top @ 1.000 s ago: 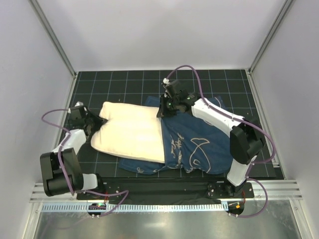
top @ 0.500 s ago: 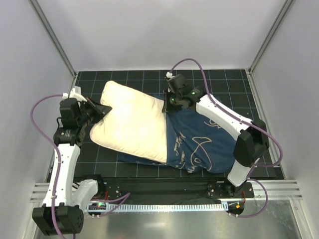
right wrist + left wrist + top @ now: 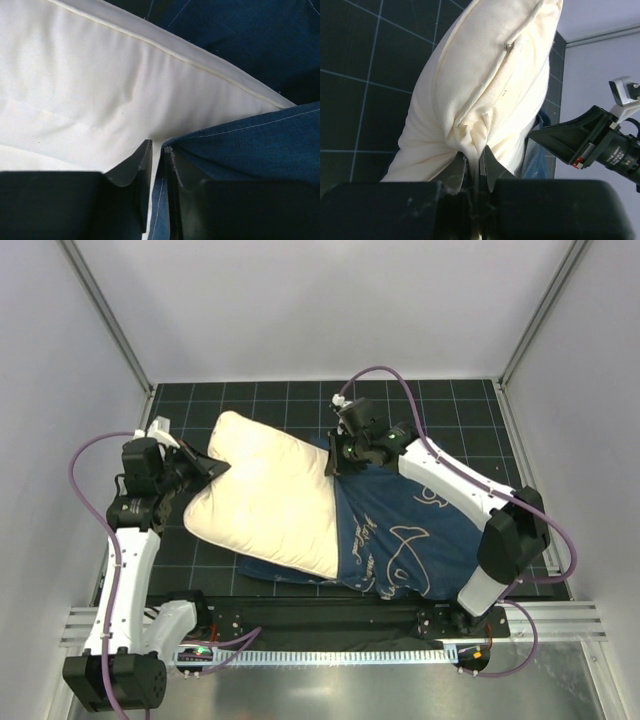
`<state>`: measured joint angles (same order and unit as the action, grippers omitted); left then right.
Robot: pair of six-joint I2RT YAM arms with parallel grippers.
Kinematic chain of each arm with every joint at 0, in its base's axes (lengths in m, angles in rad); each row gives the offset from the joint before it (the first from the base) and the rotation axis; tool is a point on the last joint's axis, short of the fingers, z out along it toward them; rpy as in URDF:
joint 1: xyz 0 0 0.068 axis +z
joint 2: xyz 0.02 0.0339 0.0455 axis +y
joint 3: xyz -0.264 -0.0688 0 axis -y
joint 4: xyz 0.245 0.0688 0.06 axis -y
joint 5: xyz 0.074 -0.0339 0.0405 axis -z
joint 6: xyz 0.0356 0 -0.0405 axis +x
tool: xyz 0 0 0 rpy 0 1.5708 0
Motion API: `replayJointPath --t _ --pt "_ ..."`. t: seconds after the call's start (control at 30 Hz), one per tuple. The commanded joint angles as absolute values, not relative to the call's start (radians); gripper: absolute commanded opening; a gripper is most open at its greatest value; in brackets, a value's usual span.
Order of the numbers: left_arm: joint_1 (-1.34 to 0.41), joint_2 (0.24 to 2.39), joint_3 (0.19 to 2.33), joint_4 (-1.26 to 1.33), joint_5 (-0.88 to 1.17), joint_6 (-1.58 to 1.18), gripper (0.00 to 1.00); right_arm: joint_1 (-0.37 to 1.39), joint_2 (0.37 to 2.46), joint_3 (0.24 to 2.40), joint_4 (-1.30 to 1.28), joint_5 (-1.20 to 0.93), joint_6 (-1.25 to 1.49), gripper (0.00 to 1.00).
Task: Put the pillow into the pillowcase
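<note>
On the dark gridded tabletop [image 3: 260, 400], the navy-blue fish-print fabric pillowcase [image 3: 410, 525] covers only the right end of the plump cream-white pillow [image 3: 270, 490] — most sticks out left. Out there the left tool [image 3: 472, 157] is clamped on the pillow's outer edge; the right tool [image 3: 157, 150] is slightly open around the case's hem. If that hem slips, the mouth probably collapses.

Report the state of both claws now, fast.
Left claw: closed, pinching a fold of the pillow.
Right claw: slightly open at the edge of the pillowcase.
</note>
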<state>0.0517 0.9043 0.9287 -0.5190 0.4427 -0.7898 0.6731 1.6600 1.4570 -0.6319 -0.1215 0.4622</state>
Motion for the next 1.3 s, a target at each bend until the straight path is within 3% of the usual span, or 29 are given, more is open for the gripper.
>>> replayJointPath --t 0.0,0.27,0.37,0.73,0.93,1.27 --pt "0.023 0.903 0.945 -0.587 0.503 -0.723 0.00 0.699 1.592 1.465 -0.643 -0.071 0.434 0.25" --pt "0.025 0.902 0.956 -0.653 0.370 -0.655 0.00 0.699 1.535 1.488 -0.781 0.314 0.422 0.54" --pt "0.025 0.900 0.953 -0.658 0.362 -0.644 0.00 0.699 1.580 1.546 -0.831 0.386 0.400 0.58" --pt "0.023 0.902 0.950 -0.661 0.368 -0.626 0.00 0.756 1.742 1.713 -0.867 0.339 0.342 0.71" --pt "0.025 0.894 0.950 -0.661 0.365 -0.618 0.00 0.796 1.815 1.738 -0.913 0.396 0.336 0.71" --pt "0.023 0.893 0.950 -0.661 0.371 -0.617 0.00 0.798 1.927 1.766 -1.135 0.759 0.429 0.57"
